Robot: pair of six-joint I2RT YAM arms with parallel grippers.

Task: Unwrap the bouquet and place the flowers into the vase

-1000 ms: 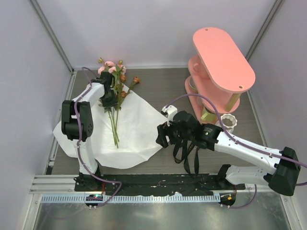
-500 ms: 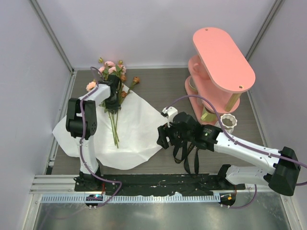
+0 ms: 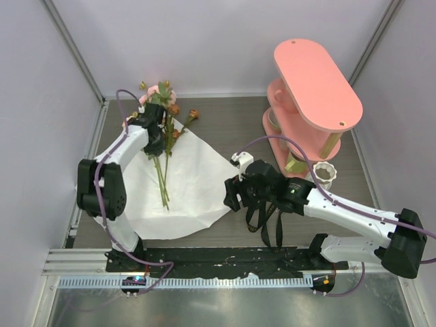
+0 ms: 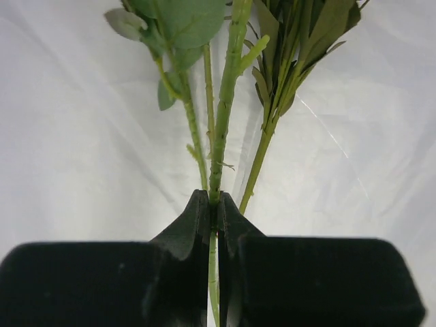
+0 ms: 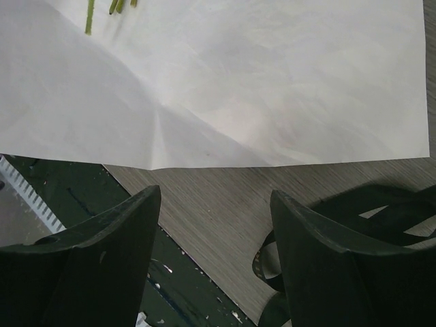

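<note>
While the right gripper [image 5: 214,204] hangs open, the left gripper [image 4: 212,201] clamps a stem [image 4: 228,88].
Flowers [image 3: 165,129] lie on paper [image 3: 197,184], table's [image 3: 231,126] far-left corner.

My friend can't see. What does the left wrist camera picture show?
Two black fingers pinch one green flower stem between them. More stems and leaves spread out above, all lying on white paper.
</note>
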